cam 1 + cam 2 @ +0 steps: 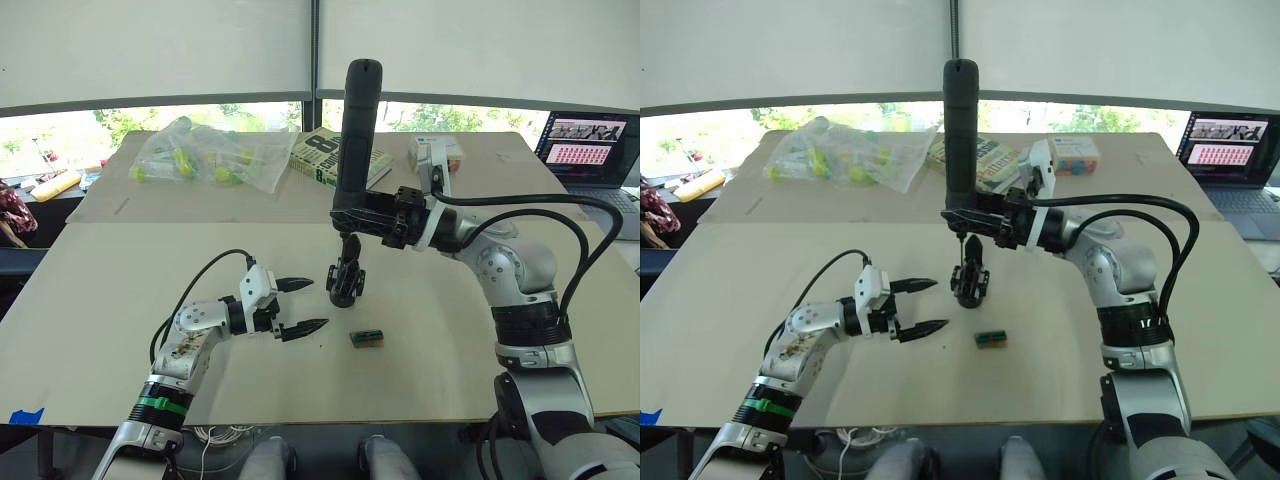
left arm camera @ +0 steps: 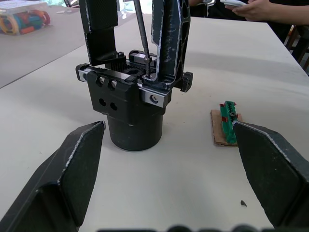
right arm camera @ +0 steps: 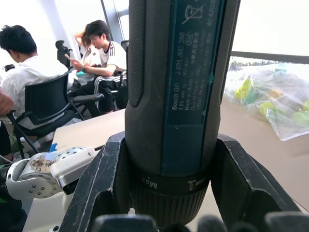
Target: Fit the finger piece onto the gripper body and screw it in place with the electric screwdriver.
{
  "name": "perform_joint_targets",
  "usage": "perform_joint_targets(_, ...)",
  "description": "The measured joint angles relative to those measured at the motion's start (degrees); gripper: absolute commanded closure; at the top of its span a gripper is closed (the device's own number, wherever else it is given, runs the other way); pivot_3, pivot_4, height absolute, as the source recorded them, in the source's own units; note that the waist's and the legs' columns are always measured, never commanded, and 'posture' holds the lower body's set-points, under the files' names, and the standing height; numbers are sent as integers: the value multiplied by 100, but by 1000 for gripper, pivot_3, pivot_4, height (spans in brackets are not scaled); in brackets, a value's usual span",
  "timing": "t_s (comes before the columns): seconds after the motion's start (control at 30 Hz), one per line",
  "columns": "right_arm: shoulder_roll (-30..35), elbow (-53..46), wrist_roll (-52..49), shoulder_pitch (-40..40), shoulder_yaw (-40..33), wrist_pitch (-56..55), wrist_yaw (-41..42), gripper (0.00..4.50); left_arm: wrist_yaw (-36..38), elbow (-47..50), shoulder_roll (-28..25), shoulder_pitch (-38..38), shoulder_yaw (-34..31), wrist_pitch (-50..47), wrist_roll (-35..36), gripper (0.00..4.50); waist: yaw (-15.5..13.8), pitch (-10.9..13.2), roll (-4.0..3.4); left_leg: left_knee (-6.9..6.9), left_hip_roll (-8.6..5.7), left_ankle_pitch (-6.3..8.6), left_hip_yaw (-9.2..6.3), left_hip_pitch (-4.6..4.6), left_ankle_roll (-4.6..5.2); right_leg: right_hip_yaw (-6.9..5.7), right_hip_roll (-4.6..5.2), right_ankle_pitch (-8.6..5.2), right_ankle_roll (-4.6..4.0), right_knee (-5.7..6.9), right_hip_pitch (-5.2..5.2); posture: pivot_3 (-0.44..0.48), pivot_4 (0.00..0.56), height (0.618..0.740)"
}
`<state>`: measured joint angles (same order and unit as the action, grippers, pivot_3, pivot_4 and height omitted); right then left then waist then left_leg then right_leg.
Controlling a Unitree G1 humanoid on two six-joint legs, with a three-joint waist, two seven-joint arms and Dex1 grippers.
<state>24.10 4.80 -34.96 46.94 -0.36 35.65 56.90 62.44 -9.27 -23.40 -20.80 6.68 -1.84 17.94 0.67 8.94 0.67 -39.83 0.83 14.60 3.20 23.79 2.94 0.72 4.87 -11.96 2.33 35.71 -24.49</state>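
**Screwdriver on gripper body, mid-table**

Gripper body (image 2: 130,104): rigid, probably top-heavy; steady it low, at the round base. Screwdriver (image 1: 356,130): upright, bit in the body's top, clamped by right gripper (image 3: 169,193). Left gripper (image 1: 295,305) at nine o'clock, spread wide, empty.

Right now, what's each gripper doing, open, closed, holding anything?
Left gripper: open, holding nothing.
Right gripper: closed on the electric screwdriver, held upright.

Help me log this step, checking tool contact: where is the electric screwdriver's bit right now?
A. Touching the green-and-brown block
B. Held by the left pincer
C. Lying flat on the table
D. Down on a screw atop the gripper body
D: the right pincer holds the electric screwdriver upright, its bit meeting a screw on the gripper body.
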Motion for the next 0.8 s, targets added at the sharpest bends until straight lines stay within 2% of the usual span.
perform_joint_targets(0.8, -116, 149, 46, 49, -5, -53, -74, 2576, -35, -1, 14, 1, 3, 13, -2, 0, 0, 0, 0, 1, 0, 0, 0, 0, 0, -1, 0, 0, 0, 0, 0, 0, 150, 740)
